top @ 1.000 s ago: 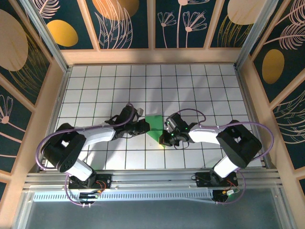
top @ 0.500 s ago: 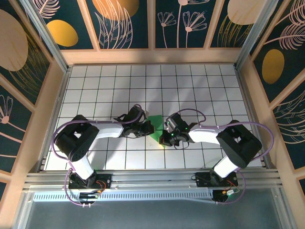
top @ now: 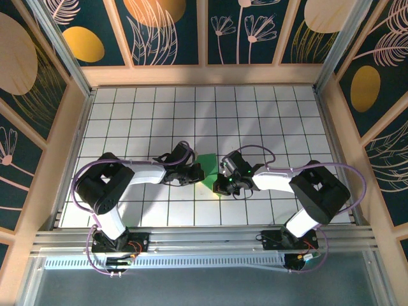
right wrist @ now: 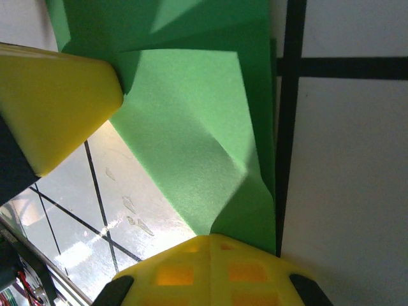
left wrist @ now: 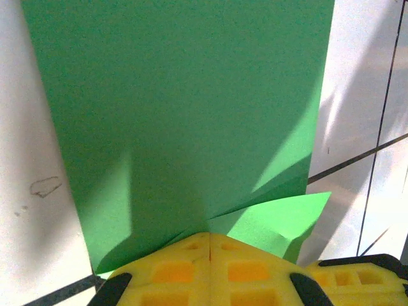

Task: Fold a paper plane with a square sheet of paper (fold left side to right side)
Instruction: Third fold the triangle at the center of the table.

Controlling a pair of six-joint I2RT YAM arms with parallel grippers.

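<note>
The square sheet of paper (top: 208, 167) is bright green and lies folded in layers on the white tiled floor between my two grippers. It has no dart shape, so there is no paper plane on the table. My left gripper (top: 196, 172) is shut at the sheet's left side. In the left wrist view its yellow tips (left wrist: 210, 234) touch the paper (left wrist: 185, 95) where two creases meet, beside a raised flap (left wrist: 274, 220). My right gripper (top: 221, 182) is shut at the sheet's lower right. In the right wrist view its tips (right wrist: 210, 237) sit against a bent flap of the paper (right wrist: 191, 127).
The left gripper's yellow finger (right wrist: 57, 102) fills the left of the right wrist view, close to the right gripper. Wooden walls (top: 204, 75) enclose the tiled floor (top: 268, 115). The aluminium rail (top: 204, 239) with both arm bases runs along the near edge.
The left arm has lowered its gripper to the left part of the paper. Less green shows from above. The right arm has stayed put.
</note>
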